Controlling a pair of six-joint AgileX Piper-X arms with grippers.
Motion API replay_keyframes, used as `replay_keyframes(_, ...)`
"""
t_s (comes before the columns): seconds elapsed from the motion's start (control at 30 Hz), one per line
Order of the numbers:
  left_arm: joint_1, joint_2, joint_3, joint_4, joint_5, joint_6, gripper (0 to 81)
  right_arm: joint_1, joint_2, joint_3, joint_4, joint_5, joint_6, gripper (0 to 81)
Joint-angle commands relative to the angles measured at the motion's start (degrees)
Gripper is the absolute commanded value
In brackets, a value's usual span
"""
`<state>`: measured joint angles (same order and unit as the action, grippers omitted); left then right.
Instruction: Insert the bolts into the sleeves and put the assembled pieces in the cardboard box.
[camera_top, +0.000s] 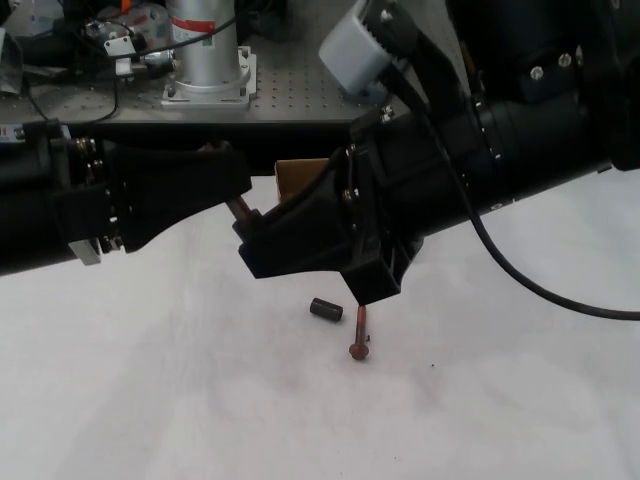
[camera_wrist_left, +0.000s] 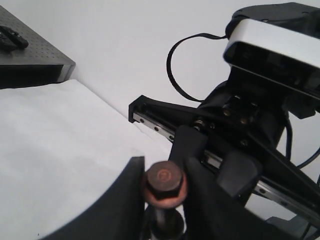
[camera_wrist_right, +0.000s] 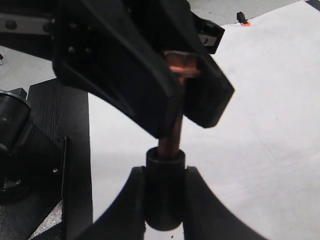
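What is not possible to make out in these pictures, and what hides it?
Cardboard box: high view, mostly hidden behind the arms; its inside is unseen.
Bolt: right wrist view, its depth inside the sleeve is hidden by the sleeve wall.
Bolt shaft: left wrist view, hidden between the jaws and cut off by the picture edge.

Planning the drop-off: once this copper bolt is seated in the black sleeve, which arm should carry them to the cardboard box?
Right, probably. The right gripper clamps the black cylindrical sleeve that the copper hex-head bolt enters; the brown cardboard box sits just behind.
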<state>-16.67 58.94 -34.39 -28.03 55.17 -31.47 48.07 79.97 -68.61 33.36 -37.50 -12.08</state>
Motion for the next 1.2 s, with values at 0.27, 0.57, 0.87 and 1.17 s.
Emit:
replay_keyframes(0.27, -0.2, 0.1, -0.1, -0.8, 2.7, 0.6, 15.0, 0.0, -1.0, -0.9, -1.8, -0.4, -0.8, 2.9)
replay_keyframes(0.57, -0.2, 0.1, -0.1, -0.8, 2.7, -3.1, 44.2, 0.0, -1.0, -0.9, -1.6, -0.4, -0.8, 2.9)
replay_keyframes(0.87, 2.1, -0.1, -0.1, -0.8, 1.7, -2.9, 44.0, 0.0, -1.0, -0.9, -1.6, 3.1, -0.8, 2.9)
replay_keyframes(1.17, 10.2, -7.0, -0.1, 8.0, 1.7, -2.2, 37.5, -4.0, 2.7, -0.9, -3.5, 12.9, -5.2, 2.9)
